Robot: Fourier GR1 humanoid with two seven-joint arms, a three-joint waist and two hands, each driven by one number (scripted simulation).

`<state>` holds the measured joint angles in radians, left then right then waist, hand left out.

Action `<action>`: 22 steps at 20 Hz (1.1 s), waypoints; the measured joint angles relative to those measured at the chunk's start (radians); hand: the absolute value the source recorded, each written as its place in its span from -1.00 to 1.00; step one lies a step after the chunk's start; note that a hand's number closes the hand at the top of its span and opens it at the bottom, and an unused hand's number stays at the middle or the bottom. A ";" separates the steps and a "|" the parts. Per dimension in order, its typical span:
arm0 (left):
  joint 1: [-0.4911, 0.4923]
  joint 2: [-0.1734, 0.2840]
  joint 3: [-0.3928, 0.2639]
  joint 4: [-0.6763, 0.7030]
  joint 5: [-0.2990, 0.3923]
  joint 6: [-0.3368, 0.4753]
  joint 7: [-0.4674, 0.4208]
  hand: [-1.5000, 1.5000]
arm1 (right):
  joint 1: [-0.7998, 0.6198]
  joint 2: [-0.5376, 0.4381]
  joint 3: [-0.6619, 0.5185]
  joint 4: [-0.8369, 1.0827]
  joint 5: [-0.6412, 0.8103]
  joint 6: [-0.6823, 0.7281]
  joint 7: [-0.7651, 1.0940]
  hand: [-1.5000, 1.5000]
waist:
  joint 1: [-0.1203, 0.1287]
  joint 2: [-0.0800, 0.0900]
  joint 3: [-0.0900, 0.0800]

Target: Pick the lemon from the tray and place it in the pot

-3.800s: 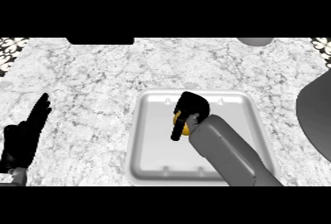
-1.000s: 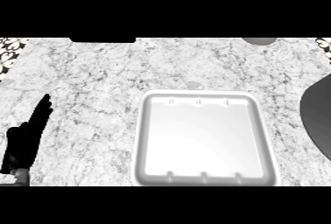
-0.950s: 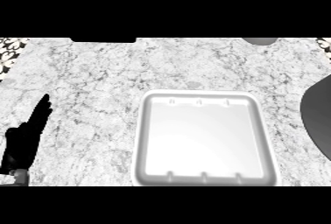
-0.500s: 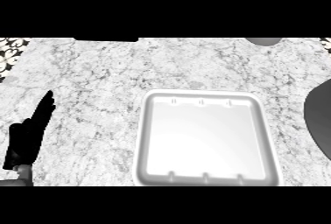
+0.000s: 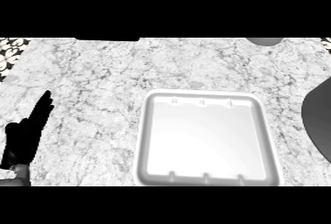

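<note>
Where the marble counter (image 5: 97,74) meets the frame's left edge, the left hand (image 5: 24,138) rests at lower left, fingers straight and pointing up, holding nothing. A patterned strip (image 5: 9,46) shows at the upper left corner. Between that hand and the tray lies a broad stretch of bare marble, and more open counter runs across the whole upper half. Right of centre, toward the bottom, sits the white tray (image 5: 145,131), its raised rim well apart from the hand; no lemon shows on it. Beyond the tray's right rim, a narrow strip of marble separates it from the dark curved pot (image 5: 318,122), cut off by the right edge. A small dark shape (image 5: 264,41) sits at upper right. The right hand and the lemon appear nowhere.
</note>
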<state>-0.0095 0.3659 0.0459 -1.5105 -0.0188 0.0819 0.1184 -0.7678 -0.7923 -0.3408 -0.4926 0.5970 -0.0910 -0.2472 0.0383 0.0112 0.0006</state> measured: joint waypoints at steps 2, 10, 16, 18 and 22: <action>-0.002 -0.010 -0.001 0.004 -0.006 0.003 -0.006 0.00 | -0.029 -0.007 -0.012 0.055 -0.006 0.006 -0.042 -1.00 | -0.001 0.000 -0.001; 0.012 -0.011 0.013 0.005 -0.008 -0.003 -0.014 0.00 | -0.097 0.008 -0.171 0.108 -0.167 -0.010 -0.198 -1.00 | -0.014 -0.003 0.002; 0.011 -0.011 0.025 0.007 -0.014 -0.006 -0.007 0.00 | -0.101 -0.044 -0.278 0.136 -0.298 0.105 -0.222 -1.00 | -0.023 -0.006 0.001; 0.028 -0.019 0.022 -0.004 -0.021 -0.004 -0.010 0.00 | -0.075 -0.056 -0.294 0.132 -0.329 0.156 -0.222 -1.00 | -0.027 -0.008 0.000; 0.012 -0.019 0.035 0.001 -0.016 -0.015 0.007 0.00 | -0.022 -0.104 -0.328 0.132 -0.392 0.274 -0.219 -1.00 | -0.035 -0.010 0.000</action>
<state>0.0024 0.3470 0.0812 -1.5100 -0.0349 0.0671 0.1252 -0.7897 -0.8961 -0.6687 -0.3606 0.2052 0.1828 -0.4666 0.0035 0.0010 0.0007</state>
